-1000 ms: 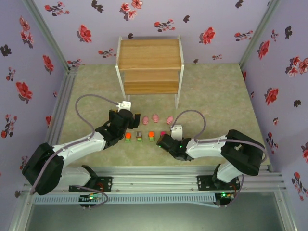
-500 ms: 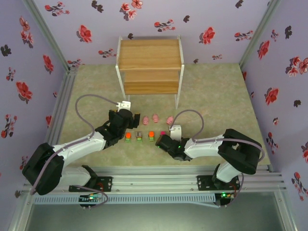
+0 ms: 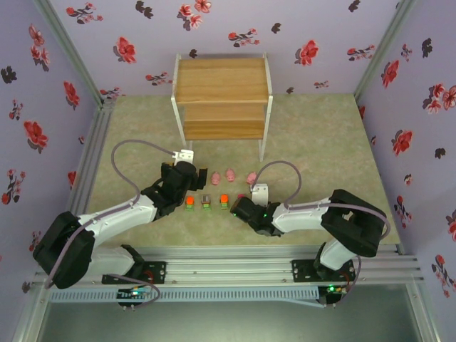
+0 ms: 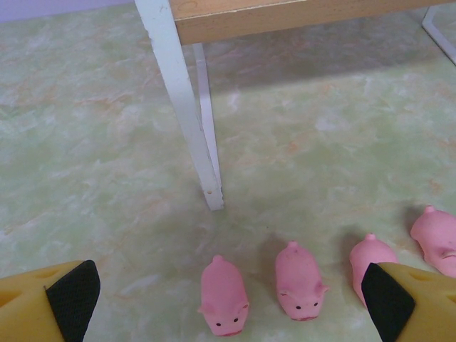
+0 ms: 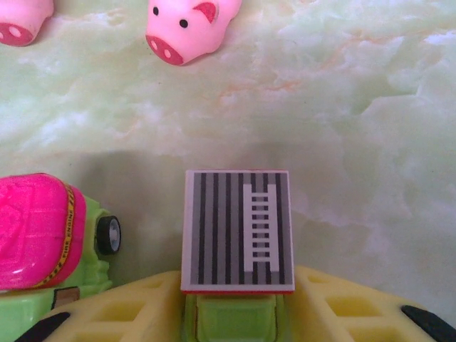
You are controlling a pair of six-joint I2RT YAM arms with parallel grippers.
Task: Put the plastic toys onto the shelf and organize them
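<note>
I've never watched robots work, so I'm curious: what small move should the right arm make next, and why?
Probably a straight lift: the right gripper is closed on the grey-topped truck, the pink-topped truck stands close beside it, and the shelf lies farther away, beyond the pigs.

Green marbled table [image 3: 320, 142], wooden shelf [image 3: 222, 89] at far side, row of pink pigs [image 3: 229, 174], blocky toys [image 3: 206, 201] just nearer

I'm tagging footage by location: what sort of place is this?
Probably a staged robot test booth: floral-papered walls enclose a marbled green tabletop, with an aluminium rail at its near edge and a wooden shelf.
</note>
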